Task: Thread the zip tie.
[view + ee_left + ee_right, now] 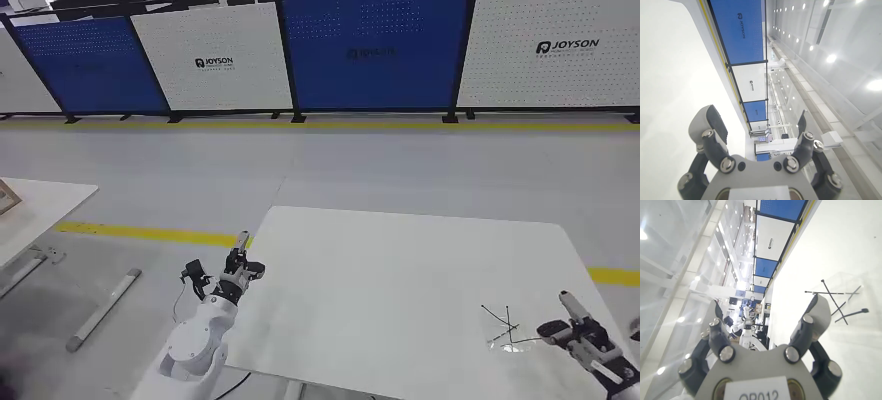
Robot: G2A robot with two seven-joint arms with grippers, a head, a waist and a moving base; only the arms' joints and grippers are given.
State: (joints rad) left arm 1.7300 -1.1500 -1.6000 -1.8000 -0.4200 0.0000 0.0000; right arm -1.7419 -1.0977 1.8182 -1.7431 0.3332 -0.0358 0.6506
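Several thin black zip ties (503, 322) lie crossed on the white table (400, 290) near its front right corner, partly on a clear plastic bag (510, 342). In the right wrist view the zip ties (836, 303) lie just beyond one fingertip. My right gripper (562, 312) (765, 303) stands open and empty just right of the ties. At the table's left edge my left gripper (241, 252) (760, 118) is open and empty, pointing toward the far side of the room.
Blue and white pegboard panels (370, 55) stand along the far side of the floor, behind a yellow floor line (150, 233). Another white table (35, 210) sits at the far left. A grey bar (103, 308) lies on the floor left of the arm.
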